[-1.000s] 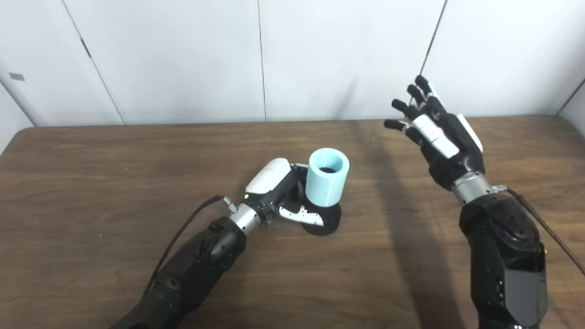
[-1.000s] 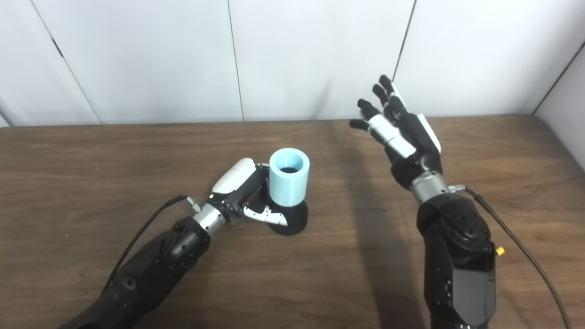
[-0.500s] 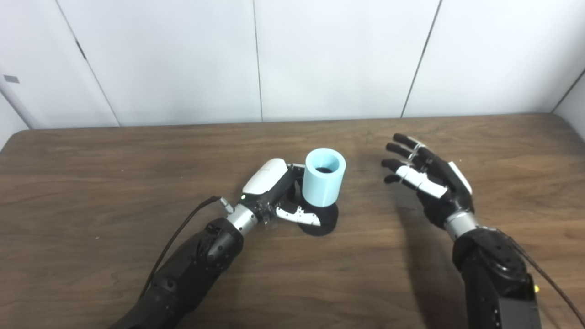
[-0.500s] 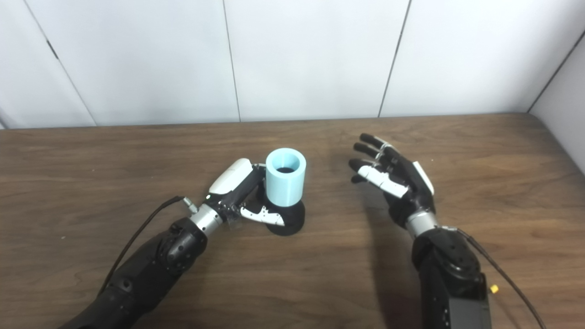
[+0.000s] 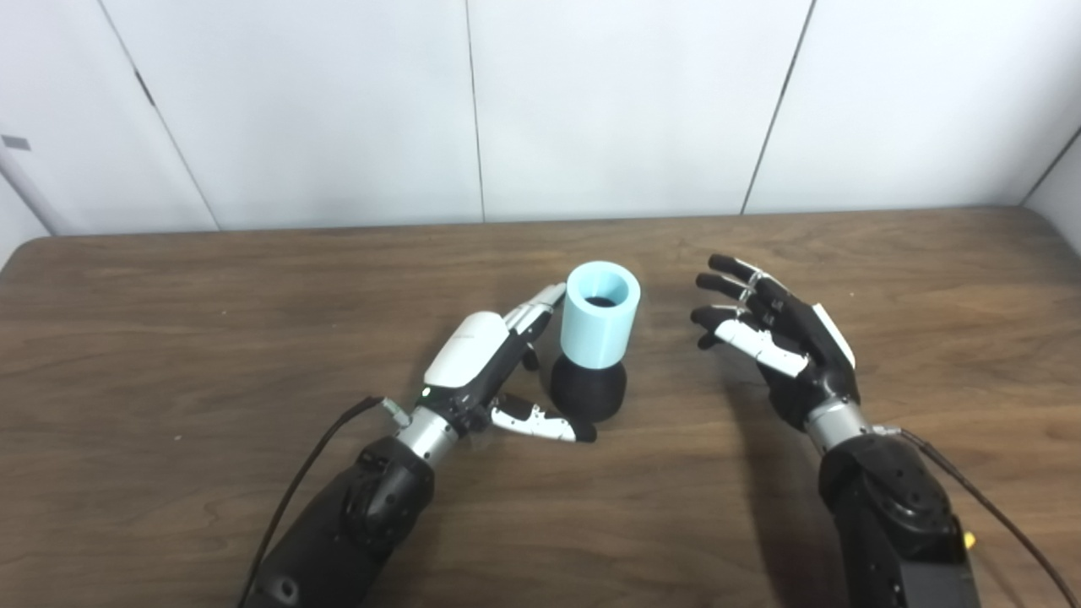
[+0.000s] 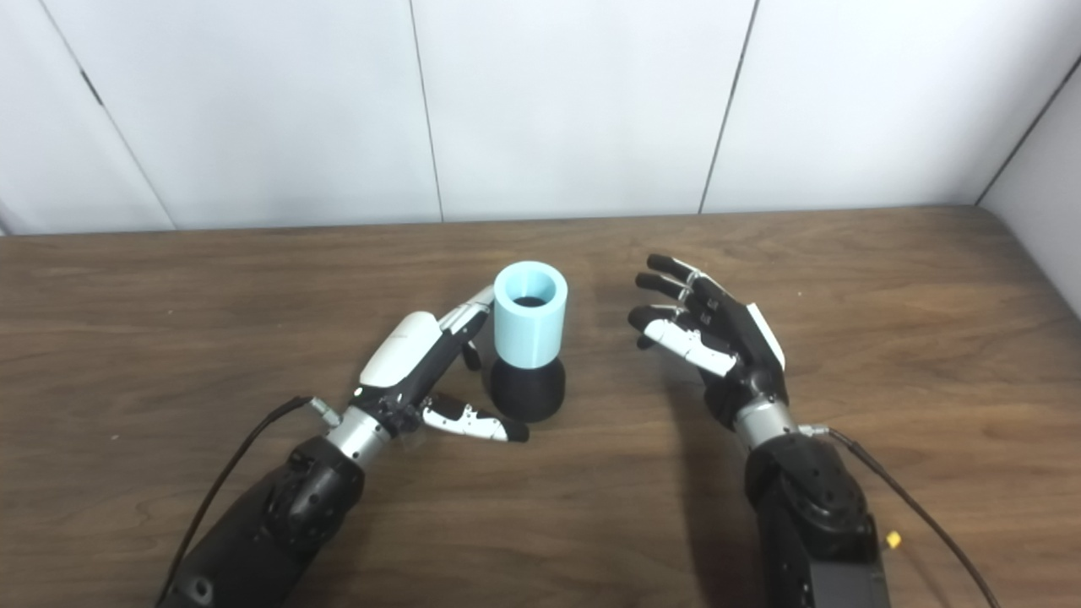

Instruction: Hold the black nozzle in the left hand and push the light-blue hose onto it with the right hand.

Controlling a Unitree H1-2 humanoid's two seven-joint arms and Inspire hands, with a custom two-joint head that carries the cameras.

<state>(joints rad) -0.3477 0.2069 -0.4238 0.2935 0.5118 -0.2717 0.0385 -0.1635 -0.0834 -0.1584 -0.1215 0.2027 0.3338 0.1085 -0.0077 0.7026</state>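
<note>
The light-blue hose (image 5: 600,316), a short open tube, sits upright on the round black nozzle (image 5: 589,392), which stands on the wooden table (image 5: 169,338). My left hand (image 5: 494,367) is open just left of them, fingers stretched beside the hose and thumb pointing along the table in front of the nozzle; it holds nothing. My right hand (image 5: 781,338) is open and empty to the right of the hose, fingers spread and apart from it. Both hands also show in the right eye view, the left hand (image 6: 422,363) and the right hand (image 6: 709,333).
White wall panels (image 5: 591,101) stand behind the table's far edge. A black cable (image 5: 312,464) trails from my left wrist, and another cable (image 5: 996,515) from my right forearm.
My left hand has let go of the nozzle and opened, drawing back to the left. My right hand came down from high up to table level beside the hose.
</note>
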